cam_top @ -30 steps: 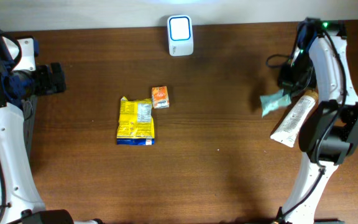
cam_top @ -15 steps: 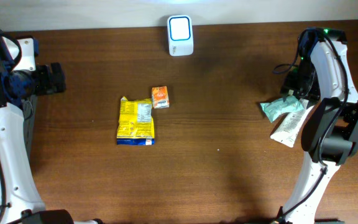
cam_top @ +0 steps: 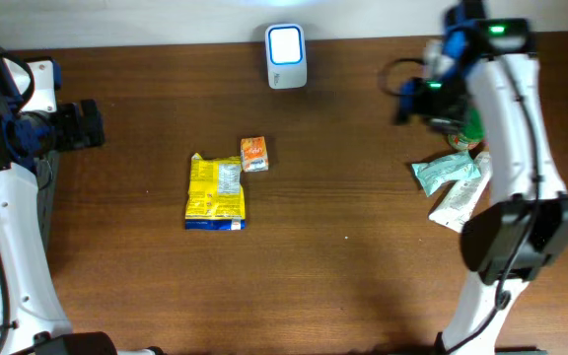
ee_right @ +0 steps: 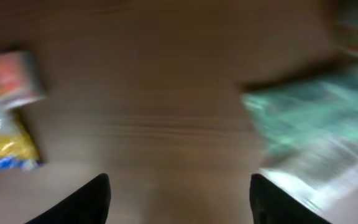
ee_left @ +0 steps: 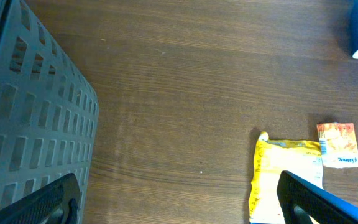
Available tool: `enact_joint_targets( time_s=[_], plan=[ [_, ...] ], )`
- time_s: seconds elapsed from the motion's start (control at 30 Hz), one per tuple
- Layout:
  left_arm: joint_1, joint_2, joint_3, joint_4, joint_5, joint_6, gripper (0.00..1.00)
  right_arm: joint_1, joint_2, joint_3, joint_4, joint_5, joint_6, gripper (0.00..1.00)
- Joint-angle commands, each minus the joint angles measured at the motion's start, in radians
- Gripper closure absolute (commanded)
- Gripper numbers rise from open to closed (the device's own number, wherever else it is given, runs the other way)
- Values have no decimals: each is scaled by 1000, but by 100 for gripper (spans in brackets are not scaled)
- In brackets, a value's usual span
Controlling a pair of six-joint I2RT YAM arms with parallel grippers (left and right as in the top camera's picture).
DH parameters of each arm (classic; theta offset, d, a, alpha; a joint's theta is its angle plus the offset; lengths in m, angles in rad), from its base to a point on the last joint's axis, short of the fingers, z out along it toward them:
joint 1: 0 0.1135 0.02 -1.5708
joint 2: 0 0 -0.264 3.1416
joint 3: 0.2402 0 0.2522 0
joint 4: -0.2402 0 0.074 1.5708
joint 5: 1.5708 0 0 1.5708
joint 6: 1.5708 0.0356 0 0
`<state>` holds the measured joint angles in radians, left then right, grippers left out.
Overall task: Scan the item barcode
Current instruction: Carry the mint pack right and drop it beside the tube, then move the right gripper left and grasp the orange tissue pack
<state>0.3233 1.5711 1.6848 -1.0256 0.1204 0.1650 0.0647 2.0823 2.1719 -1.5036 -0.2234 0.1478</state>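
Right gripper [ee_right: 179,200]: jaws apart, nothing between them, over the bare table [cam_top: 343,247]. Teal pouch [cam_top: 447,171] lies near-right of it, touching a white tube [cam_top: 457,205]. Scanner [cam_top: 286,56] far centre. Yellow packet [cam_top: 215,190] and orange sachet [cam_top: 254,153] left of centre. Left gripper [ee_left: 185,204] spread wide, empty, beside a grey crate [ee_left: 30,124].

Count on the bench [cam_top: 363,286]: 1 white scanner [cam_top: 286,55], 1 yellow packet [cam_top: 215,192], 1 small orange packet [cam_top: 254,153], 1 teal pouch [cam_top: 447,170], 1 white tube [cam_top: 459,202], 1 green-capped jar. Also 1 grey slotted crate [ee_left: 23,124]. 2 arms: left arm [cam_top: 3,237], right arm [cam_top: 511,108].
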Motion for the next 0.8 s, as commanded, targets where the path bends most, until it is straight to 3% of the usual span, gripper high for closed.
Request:
enact_joint_targets(
  time_s=[0.0, 0.3, 0.4, 0.77],
  plan=[
    [7, 7, 4, 2, 7, 16, 1, 148, 14, -48, 131, -140, -20, 31],
    [7, 7, 4, 2, 6, 16, 1, 372, 108, -205, 494, -113, 182, 32],
    [7, 7, 4, 2, 7, 16, 1, 422, 160, -244, 587, -90, 227, 38],
    [7, 7, 4, 2, 6, 16, 1, 466, 243, -258, 672, -74, 282, 38]
  ],
)
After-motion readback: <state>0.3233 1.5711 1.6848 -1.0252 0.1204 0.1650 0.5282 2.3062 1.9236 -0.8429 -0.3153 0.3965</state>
